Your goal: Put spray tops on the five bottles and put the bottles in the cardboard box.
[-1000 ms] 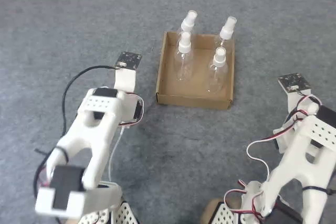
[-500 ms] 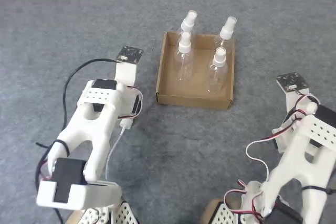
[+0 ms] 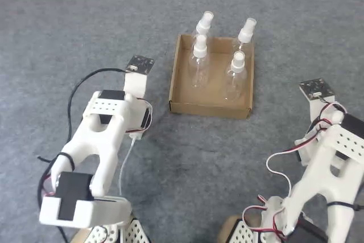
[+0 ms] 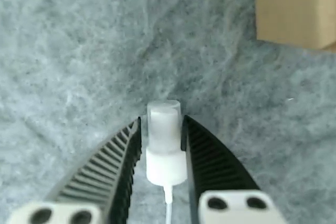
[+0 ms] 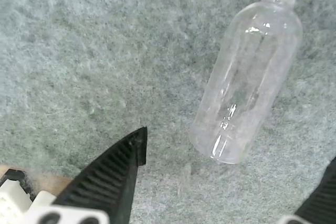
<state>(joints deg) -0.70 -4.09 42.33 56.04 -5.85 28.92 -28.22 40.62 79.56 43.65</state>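
Observation:
A cardboard box [image 3: 210, 108] stands at the far middle of the grey carpet, with several capped clear bottles [image 3: 199, 64] upright in it. In the left wrist view my left gripper [image 4: 161, 121] is shut on a white spray top [image 4: 164, 140], held just above the carpet near a corner of the box [image 4: 294, 6]. My right gripper [image 5: 239, 145] is open over an uncapped clear bottle [image 5: 249, 82] that lies on its side on the carpet between the spread fingers [image 5: 118, 171].
The left arm [image 3: 108, 135] stands left of the box and the right arm [image 3: 333, 157] at the right edge, with loose cables around both bases. Grey carpet [image 3: 205, 157] runs between the arms in front of the box.
The left arm shifted a little toward the far side and then settled back slightly. The right arm, the box and its bottles have kept their places.

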